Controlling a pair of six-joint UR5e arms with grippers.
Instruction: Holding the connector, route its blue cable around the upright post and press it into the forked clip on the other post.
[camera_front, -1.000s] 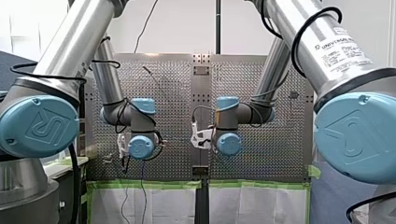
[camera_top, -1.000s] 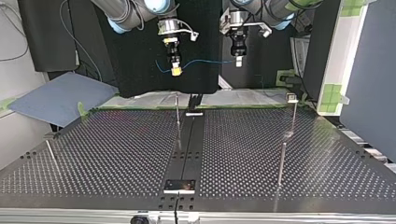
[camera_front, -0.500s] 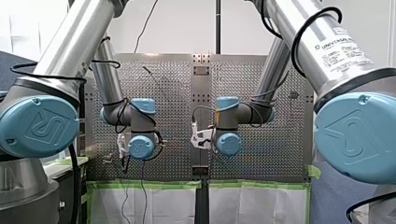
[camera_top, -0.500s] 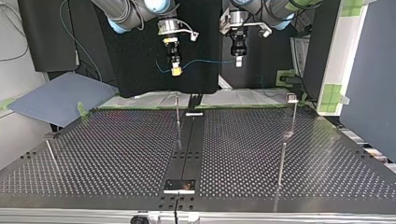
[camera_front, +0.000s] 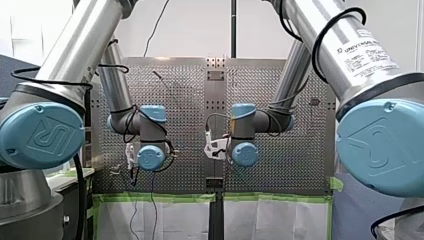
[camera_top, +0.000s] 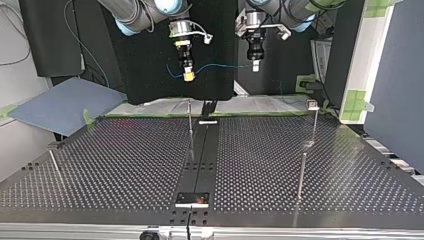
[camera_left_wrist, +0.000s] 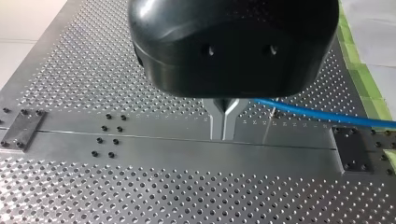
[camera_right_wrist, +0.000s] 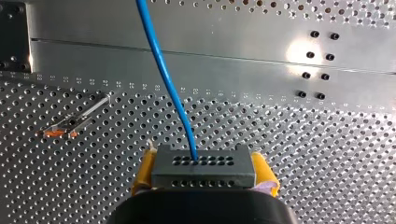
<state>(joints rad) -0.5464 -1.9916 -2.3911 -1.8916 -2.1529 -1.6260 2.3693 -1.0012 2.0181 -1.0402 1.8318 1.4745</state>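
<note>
Top view, near to far: perforated table; short post at view's right; behind it a taller post w/ small head, fork not resolvable; thin centre post near far edge. Beyond and above the table, well apart from all posts, both grippers point down. Right gripper (view's left) is closed on the connector. Blue cable runs approx. level from it across to left gripper (view's right). Right wrist view: grey connector block sits clamped between yellow pads; cable exits the face ahead of the gripper and runs on over the table. Left wrist view: metal fingers are pressed together, no gap. Cable passes just beside them; cannot tell whether it is pinched. Vs. frames 0.5 s and 1.0 s prior: no visible change in arm pose, connector pos. or cable run.
</note>
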